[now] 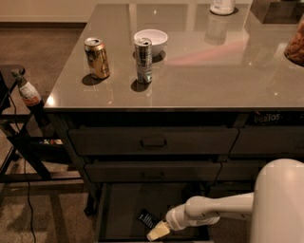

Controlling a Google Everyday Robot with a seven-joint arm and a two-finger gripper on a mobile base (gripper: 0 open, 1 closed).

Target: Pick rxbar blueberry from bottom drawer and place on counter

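The rxbar blueberry [147,219] is a small dark wrapper with pale print, lying flat on the floor of the open bottom drawer [124,204] near its front. My gripper [157,231] reaches into the drawer from the right on a white arm, its cream tip just right of and in front of the bar, close to it. The counter [204,71] is the glossy grey-brown slab above the drawer fronts.
On the counter stand a gold can [97,58], a slim silver can [143,60], a white bowl [151,41], a white container [222,6] and a snack jar [295,43]. Two shut handled drawers [153,141] sit above. A dark stand with a bottle [29,92] is left.
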